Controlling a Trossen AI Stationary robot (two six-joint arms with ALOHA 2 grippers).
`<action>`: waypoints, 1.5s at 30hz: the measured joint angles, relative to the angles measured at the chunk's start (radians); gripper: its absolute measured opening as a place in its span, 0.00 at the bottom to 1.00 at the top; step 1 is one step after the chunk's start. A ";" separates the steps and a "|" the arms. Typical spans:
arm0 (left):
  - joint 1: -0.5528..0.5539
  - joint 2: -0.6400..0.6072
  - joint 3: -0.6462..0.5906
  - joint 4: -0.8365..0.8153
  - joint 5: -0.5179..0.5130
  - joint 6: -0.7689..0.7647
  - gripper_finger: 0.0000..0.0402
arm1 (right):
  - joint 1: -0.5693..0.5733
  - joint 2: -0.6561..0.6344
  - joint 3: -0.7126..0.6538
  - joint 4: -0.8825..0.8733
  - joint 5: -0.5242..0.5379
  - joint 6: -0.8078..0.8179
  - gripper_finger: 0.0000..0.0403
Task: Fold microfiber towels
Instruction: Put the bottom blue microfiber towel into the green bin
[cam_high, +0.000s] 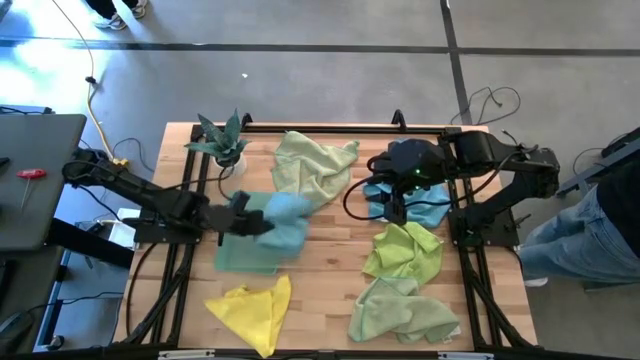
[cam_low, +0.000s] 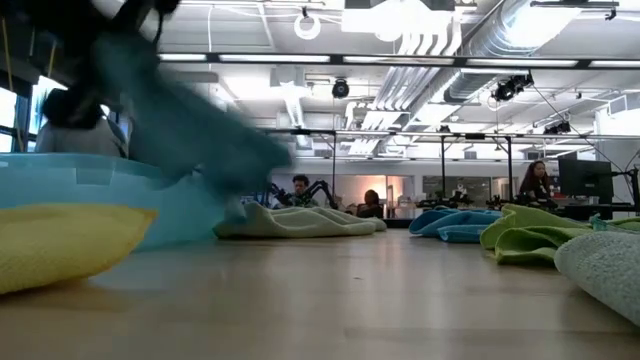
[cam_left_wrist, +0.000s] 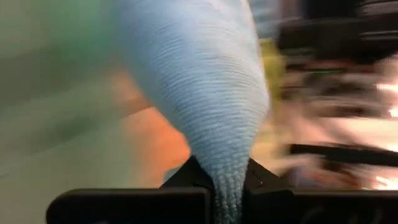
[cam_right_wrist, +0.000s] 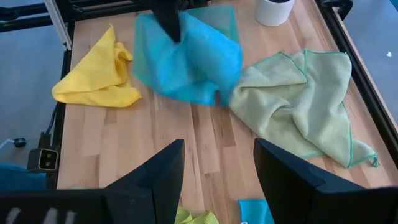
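Pinched between the pressed-together fingers of my left gripper (cam_left_wrist: 227, 186) hangs the sky-blue ribbed microfiber towel (cam_high: 287, 220), bunched and lifted over a translucent teal plastic tub (cam_high: 245, 255) at the table's left-centre. My right gripper (cam_right_wrist: 217, 168) hovers with fingers spread, empty, above a second blue cloth (cam_high: 420, 205). Pale green cloth (cam_high: 315, 165) lies rumpled; yellow cloth (cam_high: 255, 310) crumpled near the edge. Light wooden slat tabletop (cam_high: 330, 270); grey floor (cam_high: 320, 80), a person's shoes at its far edge.
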 joint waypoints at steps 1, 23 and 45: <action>-0.013 0.000 -0.001 -0.090 0.012 -0.057 0.00 | 0.004 0.000 0.000 0.000 0.000 0.002 0.46; -0.115 0.007 0.000 -0.631 0.206 -0.166 0.00 | 0.023 0.000 0.000 -0.002 0.000 0.018 0.46; -0.120 0.022 0.014 -0.658 0.321 -0.089 0.22 | 0.022 0.001 0.000 0.003 0.001 0.017 0.46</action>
